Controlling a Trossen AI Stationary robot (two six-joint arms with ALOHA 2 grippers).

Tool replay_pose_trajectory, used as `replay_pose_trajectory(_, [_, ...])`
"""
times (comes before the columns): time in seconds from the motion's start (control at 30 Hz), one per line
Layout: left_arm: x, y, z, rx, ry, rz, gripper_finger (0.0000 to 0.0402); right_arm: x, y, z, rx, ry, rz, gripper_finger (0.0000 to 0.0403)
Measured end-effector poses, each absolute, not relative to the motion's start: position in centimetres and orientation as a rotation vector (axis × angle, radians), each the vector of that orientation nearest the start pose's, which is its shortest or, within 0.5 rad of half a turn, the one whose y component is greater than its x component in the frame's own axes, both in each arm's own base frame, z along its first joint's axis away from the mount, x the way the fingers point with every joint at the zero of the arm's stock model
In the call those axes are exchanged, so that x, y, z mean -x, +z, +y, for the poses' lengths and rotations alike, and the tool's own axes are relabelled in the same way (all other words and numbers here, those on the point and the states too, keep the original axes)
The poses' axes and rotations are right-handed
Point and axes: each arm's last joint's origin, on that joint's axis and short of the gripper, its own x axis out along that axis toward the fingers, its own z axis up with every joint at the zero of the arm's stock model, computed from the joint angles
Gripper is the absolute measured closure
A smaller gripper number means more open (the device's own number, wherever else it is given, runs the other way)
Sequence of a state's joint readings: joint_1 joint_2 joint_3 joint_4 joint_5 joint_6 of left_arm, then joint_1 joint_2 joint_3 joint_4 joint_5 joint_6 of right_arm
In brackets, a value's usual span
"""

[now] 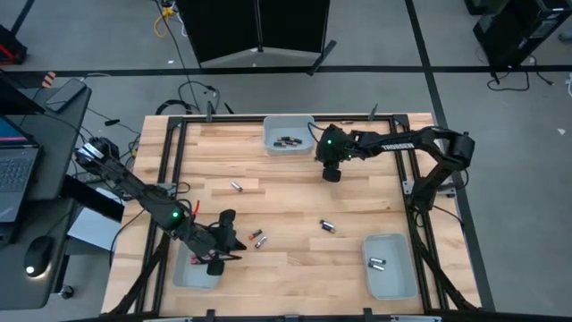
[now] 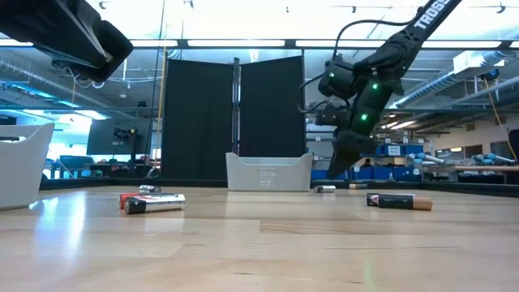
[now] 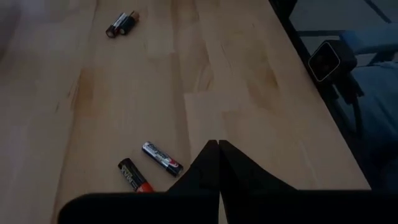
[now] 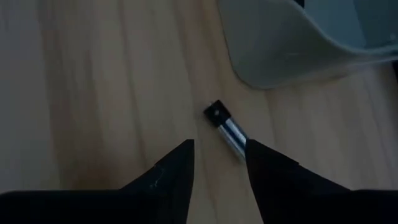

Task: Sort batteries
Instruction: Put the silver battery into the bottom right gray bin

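Note:
My right gripper (image 4: 219, 152) (image 1: 332, 172) hangs open just above the table beside the far pale tray (image 1: 288, 134), which holds a few batteries. A silver-and-black battery (image 4: 225, 127) lies on the wood just ahead of its fingers, one end close to one fingertip. My left gripper (image 3: 219, 146) (image 1: 234, 243) is shut and raised near the near-left tray (image 1: 195, 270). Two batteries (image 3: 149, 167) (image 1: 259, 240) lie on the wood ahead of it. More batteries lie loose at the middle (image 1: 327, 226) and farther left (image 1: 237, 186).
A third tray (image 1: 391, 266) at the near right holds two batteries. The low view shows batteries lying flat on the wood (image 2: 154, 203) (image 2: 397, 201) and the left arm (image 2: 81, 36) high above the table. Black frame rails border the table; bare wood lies between the trays.

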State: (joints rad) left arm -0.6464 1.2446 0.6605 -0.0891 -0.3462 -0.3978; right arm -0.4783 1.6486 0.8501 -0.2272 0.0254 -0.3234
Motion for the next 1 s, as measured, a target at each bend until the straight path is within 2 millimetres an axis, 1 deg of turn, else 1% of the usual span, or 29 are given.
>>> replay_pose_trajectory(0.23, [-20.4,21.0,-14.1,0.065,-0.168,0.628,0.0396,-27.1,13.7,-15.3,0.055,-0.291,1.064,0.0247])
replay_pose_trajectory(0.4, [-20.4,21.0,-14.1,0.066,-0.169,0.628,0.0396,-27.4,12.8,-15.7,0.061,-0.294,1.066,0.0247])
replay_pose_trajectory(0.73, [-20.4,21.1,-14.2,0.074,-0.171,0.622,0.0396,-28.0,13.2,-16.2,0.089,-0.323,0.984,0.0247])
replay_pose_trajectory(1.0, [-20.4,21.1,-14.2,0.073,-0.171,0.623,0.0396,-27.2,13.0,-17.3,0.055,-0.344,0.995,0.0245])
